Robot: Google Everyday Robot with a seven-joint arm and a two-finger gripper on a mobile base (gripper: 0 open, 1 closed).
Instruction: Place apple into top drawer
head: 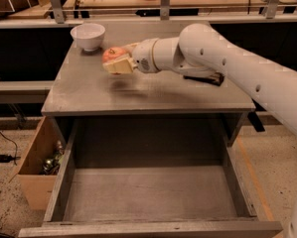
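The apple (pixel 113 54), red-orange and round, is held between the fingers of my gripper (pixel 117 59), which is shut on it a little above the grey cabinet top (pixel 138 90), left of centre. The tan near finger (pixel 120 65) covers the apple's lower front. My white arm (pixel 222 63) reaches in from the right. The top drawer (pixel 148 192) is pulled fully open below the cabinet top, and its flat grey bottom is bare.
A white bowl (pixel 88 35) stands at the back left of the cabinet top, just behind the apple. A tan cardboard box (pixel 36 167) with clutter sits on the floor left of the drawer. A dark flat object (pixel 205 78) lies under my arm.
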